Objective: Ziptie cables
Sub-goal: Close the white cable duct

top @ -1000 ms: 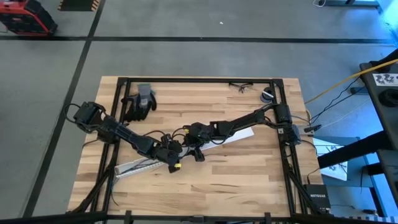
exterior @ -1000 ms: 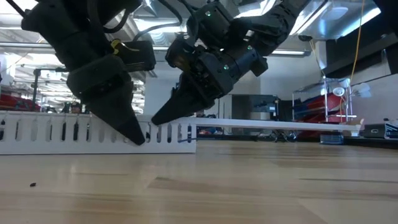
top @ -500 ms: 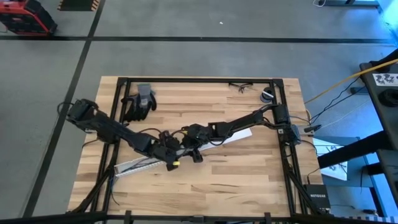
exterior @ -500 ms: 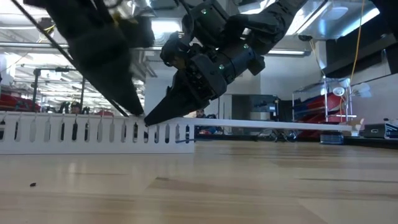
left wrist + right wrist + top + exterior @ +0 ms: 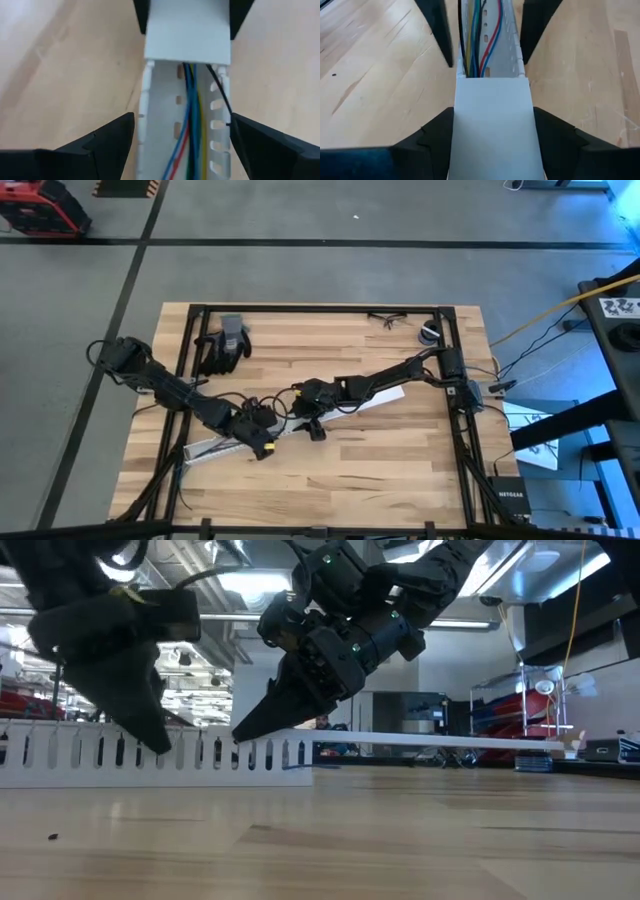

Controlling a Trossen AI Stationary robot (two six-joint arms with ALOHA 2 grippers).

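- My left gripper (image 5: 262,448) hangs over the white slotted channel (image 5: 225,444), toward the table's (image 5: 400,470) near left part, with its fingers (image 5: 100,145) spread wide, one on each side of the channel and clear of both walls.
- My right gripper (image 5: 316,428) sits near the middle of the table, over the stretch of channel that carries the flat white cover (image 5: 492,125); its fingers (image 5: 427,145) are also wide apart, one on each side of the cover, and I cannot tell whether they touch it.
- The cables (image 5: 192,125) lie inside the open channel, running along its length: thin blue, red, green, yellow and black wires side by side, their ends passing under the edge of the cover.
- One thin black wire (image 5: 222,97) strays over the slotted wall on one side.
- In the low view my left gripper (image 5: 140,710) points down just in front of the channel's slotted wall (image 5: 60,755), and my right gripper (image 5: 255,725) slants down to the wall's top edge near the end of the slotted section.
- A pair of dark work gloves (image 5: 224,343) lies near the far left corner of the table, well apart from both grippers.
- Safety glasses (image 5: 387,319) and a small roll (image 5: 430,333) rest by the far right corner.
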